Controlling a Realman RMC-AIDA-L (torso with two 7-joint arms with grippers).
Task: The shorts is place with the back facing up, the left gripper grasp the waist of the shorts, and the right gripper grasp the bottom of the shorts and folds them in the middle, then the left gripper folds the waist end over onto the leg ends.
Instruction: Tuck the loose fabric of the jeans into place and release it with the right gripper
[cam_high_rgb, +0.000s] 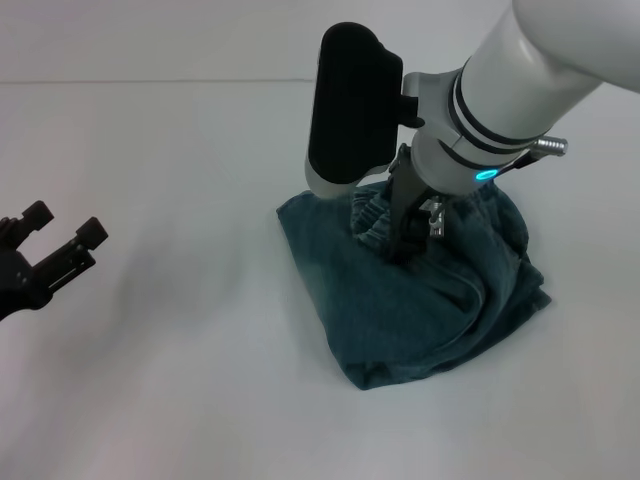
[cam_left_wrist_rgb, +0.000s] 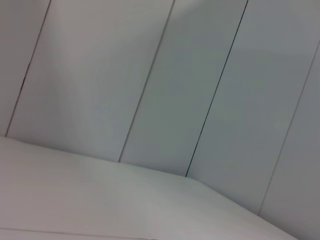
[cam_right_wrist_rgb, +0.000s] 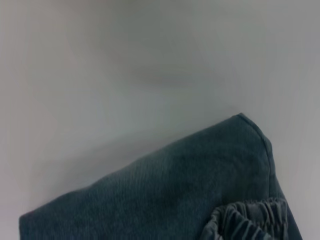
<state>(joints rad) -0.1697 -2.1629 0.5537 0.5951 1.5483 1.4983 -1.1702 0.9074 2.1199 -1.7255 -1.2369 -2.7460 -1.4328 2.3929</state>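
Observation:
The blue denim shorts (cam_high_rgb: 400, 310) lie folded in a rumpled bundle right of the table's middle. The ruffled elastic waist (cam_high_rgb: 372, 218) sits on top at the bundle's far side. My right gripper (cam_high_rgb: 404, 245) reaches down from the upper right on its white arm and is shut on the waist there. The right wrist view shows a folded denim corner of the shorts (cam_right_wrist_rgb: 165, 195) and the puckered waist (cam_right_wrist_rgb: 250, 220); its own fingers are out of that picture. My left gripper (cam_high_rgb: 66, 222) hangs open at the far left, well away from the shorts. The leg hems are hidden.
The white table (cam_high_rgb: 180, 380) stretches around the bundle, with bare surface between the left gripper and the shorts. The left wrist view holds only the pale panelled wall (cam_left_wrist_rgb: 165, 90) and a strip of table (cam_left_wrist_rgb: 75, 200).

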